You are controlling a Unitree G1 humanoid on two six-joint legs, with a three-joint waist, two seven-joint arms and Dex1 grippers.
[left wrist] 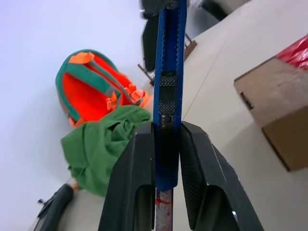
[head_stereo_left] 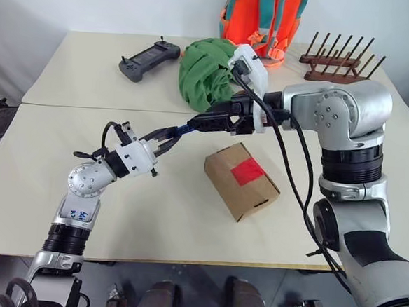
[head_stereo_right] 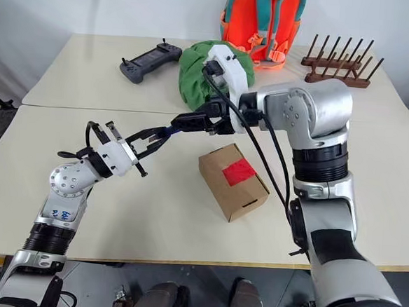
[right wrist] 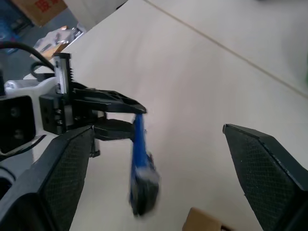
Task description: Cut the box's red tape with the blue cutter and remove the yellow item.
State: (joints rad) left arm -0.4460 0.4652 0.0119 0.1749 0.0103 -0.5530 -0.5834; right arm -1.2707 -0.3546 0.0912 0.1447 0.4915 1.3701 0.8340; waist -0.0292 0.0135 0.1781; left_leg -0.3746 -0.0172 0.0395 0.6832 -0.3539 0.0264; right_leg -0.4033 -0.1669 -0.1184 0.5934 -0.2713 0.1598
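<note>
Fingers (left wrist: 139,183) clamp the blue cutter (left wrist: 169,96); stereo adds red tape (head_stereo_left: 247,172).

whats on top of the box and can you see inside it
A square of red tape sits across the top of the box, which rests on the table. Its flaps are shut, so whatever is inside stays covered.

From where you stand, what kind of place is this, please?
Probably a robot test room or lab, not a home. Two plain beige tables stand pushed together against a bare white wall, and assorted props lie on them: a black handheld controller, a wooden peg rack and a small brown cardboard box.
</note>
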